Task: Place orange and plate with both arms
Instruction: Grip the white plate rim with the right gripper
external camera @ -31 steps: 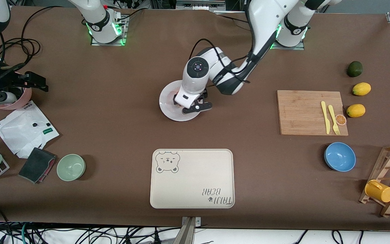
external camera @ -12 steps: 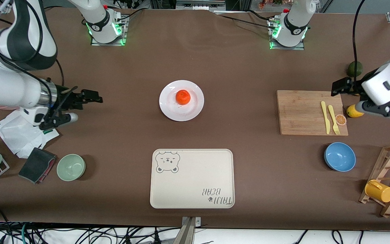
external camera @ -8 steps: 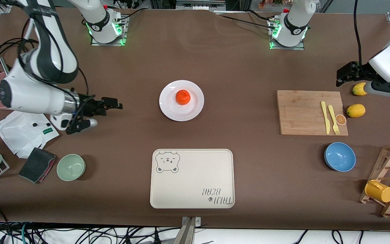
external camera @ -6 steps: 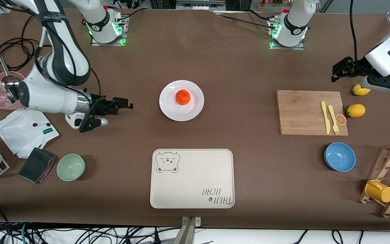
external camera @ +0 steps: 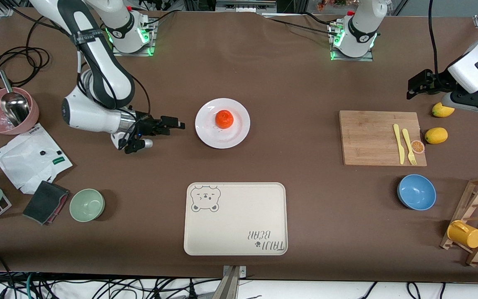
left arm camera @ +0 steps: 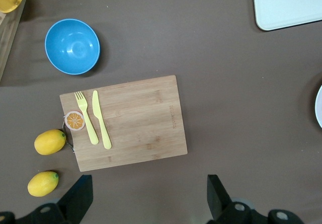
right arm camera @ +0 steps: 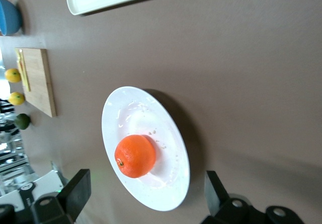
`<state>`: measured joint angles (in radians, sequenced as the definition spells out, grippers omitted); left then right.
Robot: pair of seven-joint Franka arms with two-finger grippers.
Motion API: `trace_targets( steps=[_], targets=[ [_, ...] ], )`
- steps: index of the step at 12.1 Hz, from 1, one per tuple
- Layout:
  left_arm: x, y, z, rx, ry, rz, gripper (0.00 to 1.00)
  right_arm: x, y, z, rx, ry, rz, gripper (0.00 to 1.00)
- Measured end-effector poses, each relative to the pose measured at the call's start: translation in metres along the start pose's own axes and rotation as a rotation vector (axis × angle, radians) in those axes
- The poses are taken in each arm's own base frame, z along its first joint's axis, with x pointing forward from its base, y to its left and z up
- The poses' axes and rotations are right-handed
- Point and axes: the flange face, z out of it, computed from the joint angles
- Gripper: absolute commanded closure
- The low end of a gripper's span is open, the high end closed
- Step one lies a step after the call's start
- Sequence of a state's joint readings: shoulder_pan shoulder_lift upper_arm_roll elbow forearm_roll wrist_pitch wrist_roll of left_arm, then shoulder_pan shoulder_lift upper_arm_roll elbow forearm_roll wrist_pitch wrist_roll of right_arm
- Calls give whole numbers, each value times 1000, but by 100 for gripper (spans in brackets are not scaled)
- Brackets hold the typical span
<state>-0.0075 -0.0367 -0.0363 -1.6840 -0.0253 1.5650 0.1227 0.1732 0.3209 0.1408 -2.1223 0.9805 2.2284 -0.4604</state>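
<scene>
Bright, even overhead light; soft shadows; all views sharp.

A yellow knife (external camera: 398,143) and fork (external camera: 408,145) lie on the cutting board (external camera: 371,139).

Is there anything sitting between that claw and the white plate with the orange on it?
Nothing visible: only bare brown table lies between the open right claw and the round white plate holding the small orange.
</scene>
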Motion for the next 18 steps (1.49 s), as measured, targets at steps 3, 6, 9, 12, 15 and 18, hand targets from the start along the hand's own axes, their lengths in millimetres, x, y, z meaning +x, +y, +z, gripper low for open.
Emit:
trace_targets(
  steps=[3,6,9,12,15,18],
  targets=[
    [0,-3,-1,0,7,-5,0,-7,21,30,72,8,13,0],
    [2,-7,-1,0,10,-12,0,-9,31,46,75,-2,31,0],
    [2,-9,-1,0,10,-15,0,-12,33,62,124,4,62,1],
    [2,-9,-1,0,11,-15,0,-16,40,75,143,16,63,5],
    [2,-9,-2,0,12,-15,0,-20,42,80,138,12,65,13],
    [2,-9,-2,0,12,-15,0,-24,46,86,143,26,59,25]
  ],
)
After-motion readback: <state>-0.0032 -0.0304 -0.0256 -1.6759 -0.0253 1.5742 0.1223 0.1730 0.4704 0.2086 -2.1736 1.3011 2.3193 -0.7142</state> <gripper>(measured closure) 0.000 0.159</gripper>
